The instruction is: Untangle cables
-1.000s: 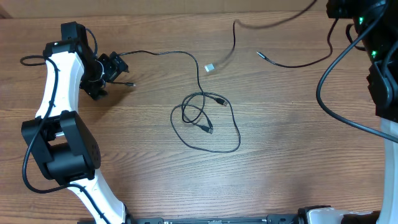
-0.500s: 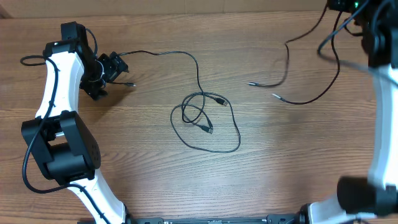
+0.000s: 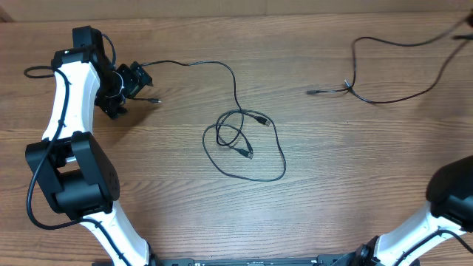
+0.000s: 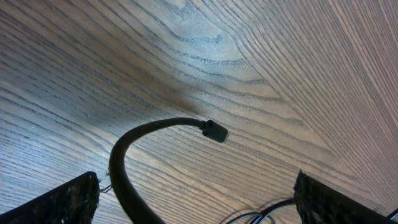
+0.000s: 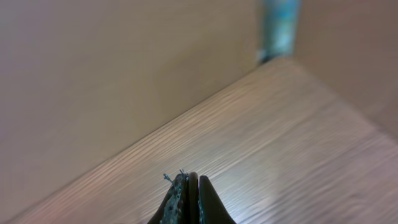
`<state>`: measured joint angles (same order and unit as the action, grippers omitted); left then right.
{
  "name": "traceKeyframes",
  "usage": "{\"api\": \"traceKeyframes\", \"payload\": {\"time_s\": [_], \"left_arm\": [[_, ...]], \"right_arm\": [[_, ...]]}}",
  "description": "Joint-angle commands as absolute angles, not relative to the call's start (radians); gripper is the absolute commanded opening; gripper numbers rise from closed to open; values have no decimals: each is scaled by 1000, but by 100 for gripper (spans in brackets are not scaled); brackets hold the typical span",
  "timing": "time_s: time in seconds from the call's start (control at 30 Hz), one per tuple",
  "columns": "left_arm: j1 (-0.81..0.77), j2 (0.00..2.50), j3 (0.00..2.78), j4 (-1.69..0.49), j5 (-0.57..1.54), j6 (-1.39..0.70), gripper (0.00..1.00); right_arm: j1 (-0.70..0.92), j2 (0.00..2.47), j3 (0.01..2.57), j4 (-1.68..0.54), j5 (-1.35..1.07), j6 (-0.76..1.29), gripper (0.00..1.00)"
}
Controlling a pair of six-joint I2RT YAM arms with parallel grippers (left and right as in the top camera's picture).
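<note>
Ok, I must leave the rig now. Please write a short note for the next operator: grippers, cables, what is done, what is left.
Left gripper: open, close above the table; a cable end lies between its fingers, not gripped.
Right gripper: shut, outside the overhead view; a cable is held between its fingers.
Cables: one cable lies apart at the right side, running off the frame edge. A looped bundle sits at the centre, with a strand leading towards the left gripper.
Done: one cable separated.
Left: open up the centre loops.
</note>
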<state>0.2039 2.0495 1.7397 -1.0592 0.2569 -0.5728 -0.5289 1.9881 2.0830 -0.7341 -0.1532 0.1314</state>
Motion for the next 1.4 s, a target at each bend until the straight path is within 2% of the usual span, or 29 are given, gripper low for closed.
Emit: {"api": "traceKeyframes", "payload": {"time_s": [0.0, 0.23, 0.27, 0.37, 0.43, 0.93, 1.2, 1.37], "left_arm": [[209, 2040, 1734, -1062, 251, -561, 99], [209, 2040, 1734, -1062, 252, -561, 100], [209, 2040, 1734, -1062, 251, -561, 100], [209, 2040, 1734, -1062, 251, -561, 99], [209, 2040, 1734, -1062, 251, -561, 100], [209, 2040, 1734, -1062, 251, -561, 100], [209, 2040, 1734, -1062, 251, -561, 100], [209, 2040, 1734, -1062, 251, -561, 99]], "right_arm": [[-622, 2055, 2094, -702, -159, 138, 4], [-753, 2190, 2094, -667, -159, 139, 5], [-770, 2201, 2094, -666, -159, 139, 15], [-810, 2209, 2094, -667, -160, 139, 87], [-828, 2209, 2095, -667, -160, 139, 100], [-850, 2180, 2095, -767, -643, 135, 100], [-698, 2076, 2095, -900, -665, 13, 100], [-538, 2009, 2095, -947, -643, -39, 100]]}}
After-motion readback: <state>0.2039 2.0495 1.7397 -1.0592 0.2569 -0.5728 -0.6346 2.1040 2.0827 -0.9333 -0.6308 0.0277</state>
